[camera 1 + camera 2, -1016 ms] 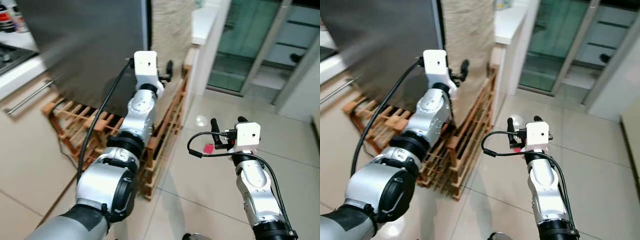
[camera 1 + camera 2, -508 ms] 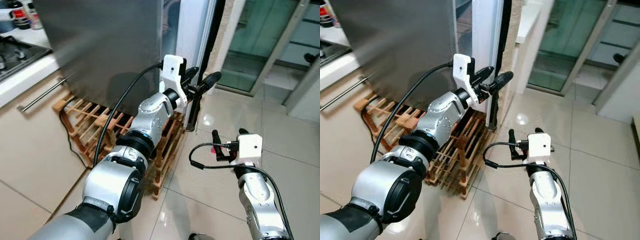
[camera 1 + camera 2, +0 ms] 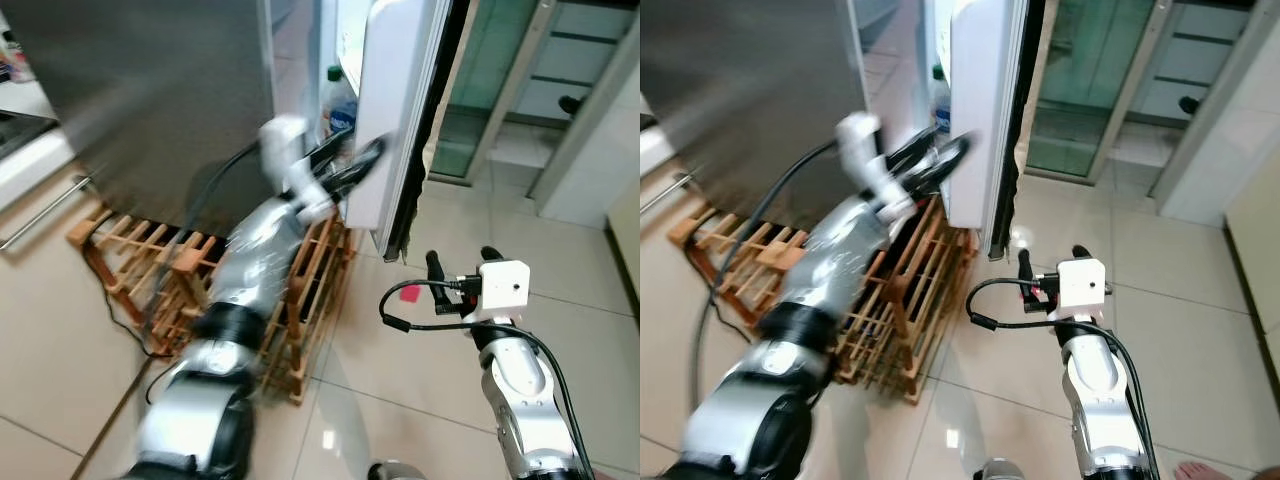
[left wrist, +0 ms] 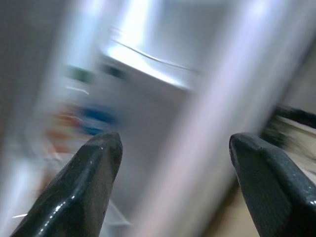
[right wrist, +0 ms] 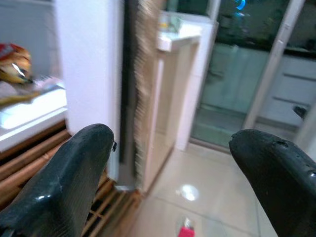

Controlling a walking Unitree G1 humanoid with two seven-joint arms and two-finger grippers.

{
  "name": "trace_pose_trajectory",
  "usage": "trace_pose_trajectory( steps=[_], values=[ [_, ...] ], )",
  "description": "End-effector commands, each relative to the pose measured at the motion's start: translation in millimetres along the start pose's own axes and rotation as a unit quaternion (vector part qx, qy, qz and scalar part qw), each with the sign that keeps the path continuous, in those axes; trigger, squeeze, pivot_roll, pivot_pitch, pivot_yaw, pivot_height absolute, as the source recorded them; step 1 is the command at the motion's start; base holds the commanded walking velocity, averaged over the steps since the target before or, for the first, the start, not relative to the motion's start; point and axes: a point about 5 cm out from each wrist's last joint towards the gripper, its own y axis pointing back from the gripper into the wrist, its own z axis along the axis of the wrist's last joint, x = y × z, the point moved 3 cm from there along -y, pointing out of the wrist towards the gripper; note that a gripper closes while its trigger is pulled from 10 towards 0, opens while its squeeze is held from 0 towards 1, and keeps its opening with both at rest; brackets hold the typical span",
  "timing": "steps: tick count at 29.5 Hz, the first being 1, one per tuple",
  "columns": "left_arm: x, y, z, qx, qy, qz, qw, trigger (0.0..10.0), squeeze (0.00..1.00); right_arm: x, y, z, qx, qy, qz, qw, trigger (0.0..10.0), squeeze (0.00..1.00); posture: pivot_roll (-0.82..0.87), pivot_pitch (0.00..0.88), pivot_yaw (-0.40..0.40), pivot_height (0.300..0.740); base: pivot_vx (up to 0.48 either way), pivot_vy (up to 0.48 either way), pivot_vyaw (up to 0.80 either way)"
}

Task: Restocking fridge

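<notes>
Left fingers [image 3: 355, 165] spread — hooked at fridge door [image 3: 400, 110] edge.

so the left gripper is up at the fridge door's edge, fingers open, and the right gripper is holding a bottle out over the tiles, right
Not quite. The right gripper holds nothing: the right wrist view shows its open fingers with bare floor between them. The rest stands: the left gripper is up at the edge of the fridge door, fingers open, as the left eye view shows.

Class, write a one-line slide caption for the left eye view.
Left gripper reaches the white fridge door; right gripper hovers open.
</notes>
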Motion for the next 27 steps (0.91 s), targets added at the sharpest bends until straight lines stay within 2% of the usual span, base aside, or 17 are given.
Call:
trace_pose_trajectory(
  steps=[1, 3, 4, 5, 6, 8, 12, 14, 16, 20, 23, 24, 26, 27],
  values=[
    [4.0, -1.1, 30.0, -0.045, -0.032, 0.029, 0.998, 10.0, 0.00, 9.3, -12.3, 7.9, -0.006, -0.023, 0.028, 0.999, 10.0, 0.00, -0.15, 0.000, 0.002, 0.740, 0.000, 0.000, 0.00],
    [32.9, 16.2, 35.4, -0.048, -0.078, 0.125, 0.988, 10.0, 0.00, 13.3, -26.5, 12.1, -0.005, -0.040, 0.044, 0.998, 10.0, 0.00, -0.13, 0.000, -0.009, 0.740, 0.000, 0.000, 0.00],
    [32.9, 16.2, 35.4, -0.048, -0.078, 0.125, 0.988, 10.0, 0.00, 13.3, -26.5, 12.1, -0.005, -0.040, 0.044, 0.998, 10.0, 0.00, -0.13, 0.000, -0.009, 0.740, 0.000, 0.000, 0.00],
    [46.3, 27.2, 36.5, -0.044, -0.104, 0.175, 0.978, 10.0, 0.00, 13.0, -33.6, 13.3, -0.003, -0.047, 0.047, 0.998, 10.0, 0.00, -0.11, 0.000, -0.015, 0.740, 0.000, 0.000, 0.00],
    [63.3, 43.8, 35.9, -0.032, -0.134, 0.237, 0.962, 10.0, 0.00, 11.5, -43.2, 14.5, 0.001, -0.050, 0.051, 0.997, 10.0, 0.00, -0.10, 0.000, -0.017, 0.740, 0.000, 0.000, 0.00],
    [84.4, 70.1, 34.7, -0.010, -0.177, 0.313, 0.933, 10.0, 0.00, 7.2, -57.7, 16.2, 0.009, -0.045, 0.057, 0.997, 10.0, 0.00, -0.09, 0.000, -0.020, 0.740, 0.000, 0.000, 0.00],
    [99.9, 102.7, 36.2, 0.018, -0.231, 0.377, 0.897, 10.0, 0.00, -4.0, -83.3, 18.7, 0.035, -0.051, 0.062, 0.996, 10.0, 0.00, -0.05, 0.000, -0.030, 0.740, 0.000, 0.000, 0.00],
    [102.7, 111.2, 37.5, 0.024, -0.243, 0.392, 0.887, 10.0, 0.00, -5.9, -92.0, 19.8, 0.051, -0.053, 0.070, 0.995, 10.0, 0.00, -0.04, 0.000, -0.035, 0.740, 0.000, 0.000, 0.00],
    [103.1, 112.9, 37.9, 0.026, -0.247, 0.395, 0.885, 10.0, 0.00, -6.4, -94.5, 20.6, 0.055, -0.050, 0.073, 0.995, 10.0, 0.00, -0.03, 0.000, -0.037, 0.740, 0.000, 0.000, 0.00],
    [100.0, 115.6, 39.7, 0.023, -0.261, 0.406, 0.876, 10.0, 0.00, -23.6, -103.0, 19.5, 0.079, -0.016, 0.057, 0.995, 10.0, 0.00, -0.02, 0.000, -0.042, 0.740, 0.000, 0.000, 0.00],
    [96.2, 113.1, 36.2, 0.028, -0.258, 0.405, 0.877, 10.0, 0.00, -52.9, -100.6, 15.2, 0.107, 0.020, 0.008, 0.994, 10.0, 0.00, -0.03, 0.000, -0.040, 0.740, 0.000, 0.000, 0.00],
    [93.8, 110.1, 34.3, 0.030, -0.258, 0.399, 0.880, 10.0, 0.00, -73.3, -96.1, 13.5, 0.121, 0.046, -0.028, 0.991, 10.0, 0.00, -0.03, 0.000, -0.038, 0.740, 0.000, 0.000, 0.00],
    [90.9, 106.3, 33.7, 0.029, -0.259, 0.391, 0.883, 10.0, 0.00, -99.2, -89.1, 15.8, 0.125, 0.081, -0.073, 0.986, 10.0, 0.00, -0.04, 0.000, -0.037, 0.740, 0.000, 0.000, 0.00],
    [90.9, 106.3, 33.7, 0.029, -0.259, 0.391, 0.883, 10.0, 0.00, -99.2, -89.1, 15.8, 0.125, 0.081, -0.073, 0.986, 10.0, 0.00, -0.04, 0.000, -0.037, 0.740, 0.000, 0.000, 0.00]
  ],
)
